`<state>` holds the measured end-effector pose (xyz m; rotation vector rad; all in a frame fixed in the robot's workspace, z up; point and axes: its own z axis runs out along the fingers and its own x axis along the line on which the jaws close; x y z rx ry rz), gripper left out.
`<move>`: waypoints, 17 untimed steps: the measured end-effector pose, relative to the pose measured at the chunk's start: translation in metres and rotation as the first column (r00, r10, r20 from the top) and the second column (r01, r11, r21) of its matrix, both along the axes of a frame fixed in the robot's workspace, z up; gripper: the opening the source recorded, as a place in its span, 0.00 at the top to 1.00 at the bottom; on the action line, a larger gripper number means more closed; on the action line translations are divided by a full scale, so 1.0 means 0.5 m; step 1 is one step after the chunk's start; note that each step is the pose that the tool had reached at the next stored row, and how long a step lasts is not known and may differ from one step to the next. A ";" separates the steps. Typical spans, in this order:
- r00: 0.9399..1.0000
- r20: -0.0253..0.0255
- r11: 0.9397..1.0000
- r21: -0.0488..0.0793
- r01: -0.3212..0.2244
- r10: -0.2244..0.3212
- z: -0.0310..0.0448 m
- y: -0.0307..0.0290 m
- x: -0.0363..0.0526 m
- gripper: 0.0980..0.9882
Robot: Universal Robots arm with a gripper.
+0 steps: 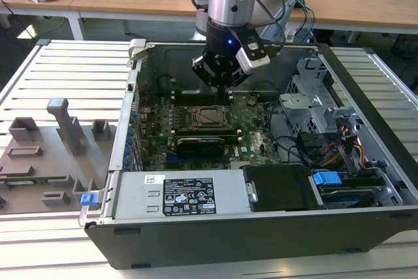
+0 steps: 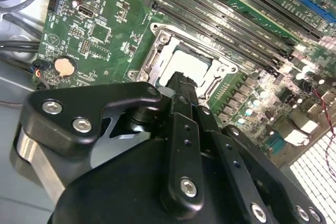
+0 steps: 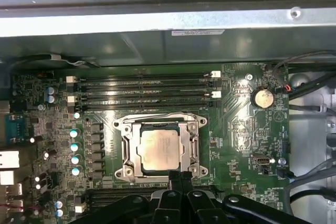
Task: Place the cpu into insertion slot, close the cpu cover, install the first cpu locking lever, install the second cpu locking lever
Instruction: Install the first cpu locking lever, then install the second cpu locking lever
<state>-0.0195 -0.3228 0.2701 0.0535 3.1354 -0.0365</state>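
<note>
Black gripper (image 3: 178, 179) nearest the lens, jaws pressed together, pinching nothing, tips at the edge of the socket. One cpu (image 3: 160, 150) seated flat in the one insertion slot (image 3: 127, 149), one cpu cover (image 3: 193, 141) closed down around it as a silver frame. Four long black memory slots (image 3: 144, 92) beyond, one coin cell (image 3: 262, 98) off to the side, all on one green motherboard (image 1: 258, 136).

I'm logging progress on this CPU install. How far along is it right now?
Done: the cpu sits in the insertion slot, and the cpu cover frame lies closed around it. In hand: the gripper is at the socket's edge, holding nothing visible. Left: I cannot tell whether either locking lever is latched.
</note>
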 end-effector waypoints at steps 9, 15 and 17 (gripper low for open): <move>1.000 0.000 1.000 -0.002 0.000 0.000 0.009 0.000 0.000 0.99; 1.000 0.000 1.000 -0.003 0.000 0.000 0.010 0.000 0.000 0.99; 1.000 0.000 1.000 -0.003 0.000 0.000 0.010 0.000 0.000 0.99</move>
